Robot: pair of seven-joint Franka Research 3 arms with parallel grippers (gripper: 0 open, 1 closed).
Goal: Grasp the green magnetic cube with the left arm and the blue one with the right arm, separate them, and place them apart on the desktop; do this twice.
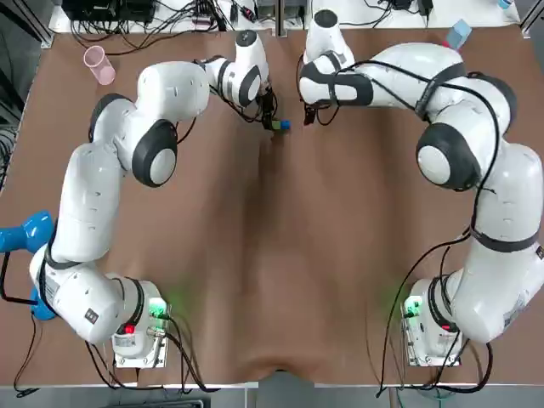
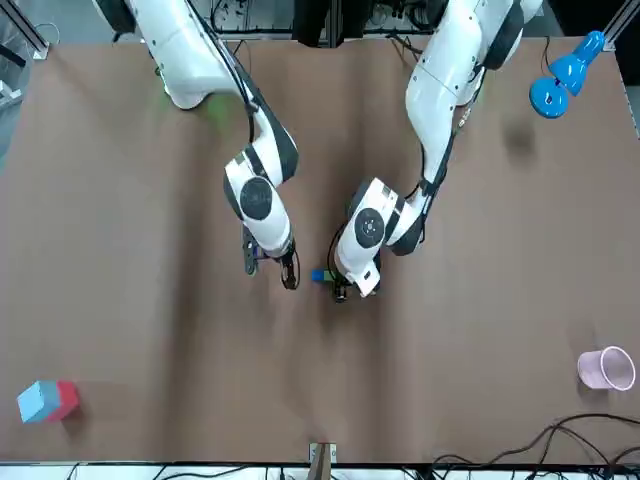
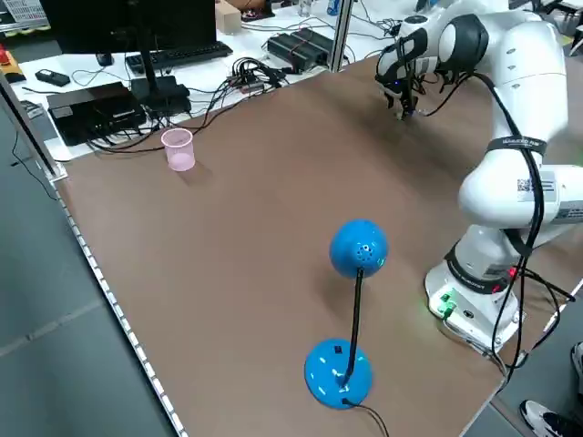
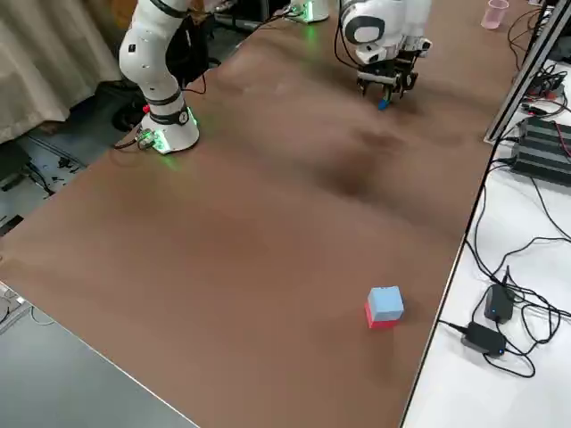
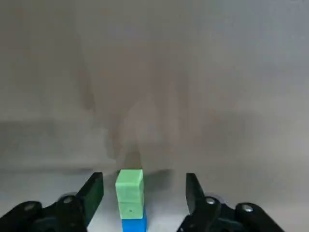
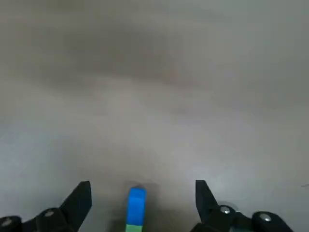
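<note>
**Two Cubes Stuck Together**

My left gripper (image 5: 142, 182) is down at the far middle of the table (image 1: 272, 255). Its fingers are wide apart, one on each side of the green cube (image 5: 129, 185), and they pinch nothing. The blue cube (image 6: 136, 202) is joined to the green one, and both sit on the table. My right gripper (image 6: 143, 191) is just beside them. Its fingers are apart too, with the blue cube showing between them.
</note>
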